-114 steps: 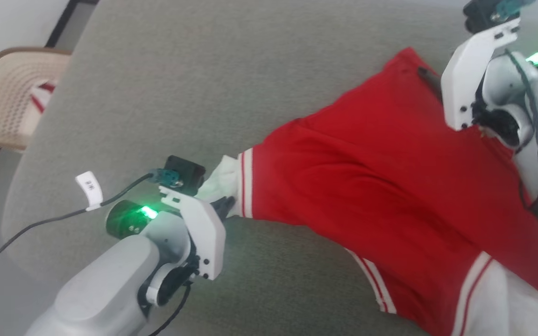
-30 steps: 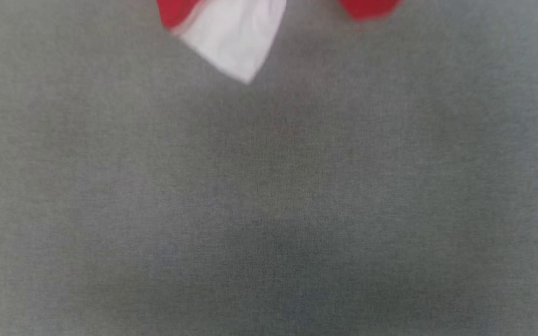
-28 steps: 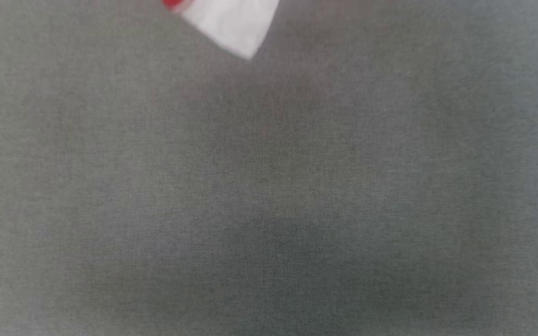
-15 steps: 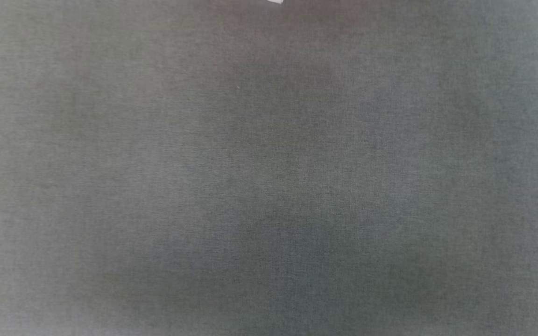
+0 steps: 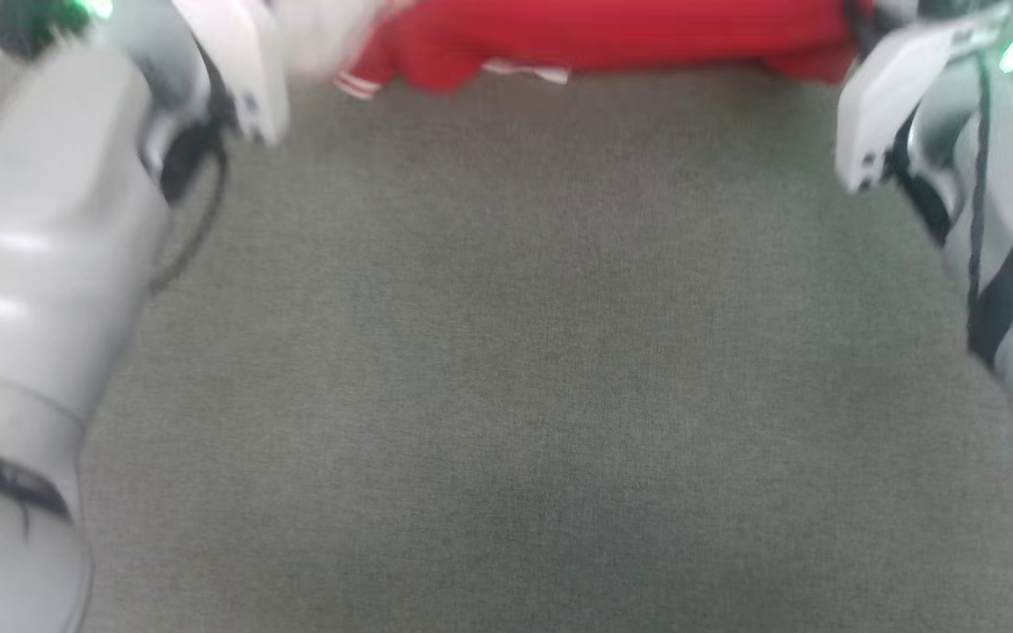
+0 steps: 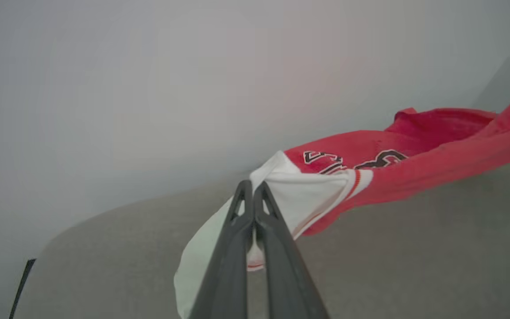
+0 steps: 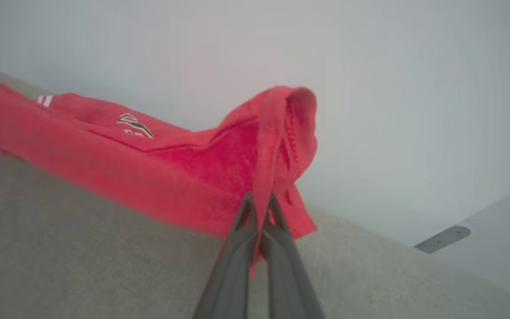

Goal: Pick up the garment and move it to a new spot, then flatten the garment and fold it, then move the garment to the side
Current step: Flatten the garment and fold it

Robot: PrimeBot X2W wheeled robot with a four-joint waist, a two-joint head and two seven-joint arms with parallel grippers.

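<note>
Left end effector [image 6: 252,186]: fingers drawn together to a narrow close, pinching the white cuff panel [image 6: 308,199] at one end of the garment [image 6: 414,164]; loose white cloth hangs down beside the fingers. Right end effector [image 7: 260,199]: fingers likewise pressed together, clamping a bunched red edge at the garment's opposite end, with a fold of fabric standing up above the tips. The garment runs as a long red band between the two grips, over the far part of the grey tabletop [image 5: 506,352]; black-outlined lettering [image 6: 348,161] shows on its upper face near the cuff. Whether its lower edge rests on the tabletop or hangs just clear cannot be told. In the head view, which is blurred, the garment lies along the top edge, with the left arm [image 5: 40,229] and right arm [image 5: 999,264] at either side of the frame. A pale wall [image 6: 148,88] stands behind.
</note>
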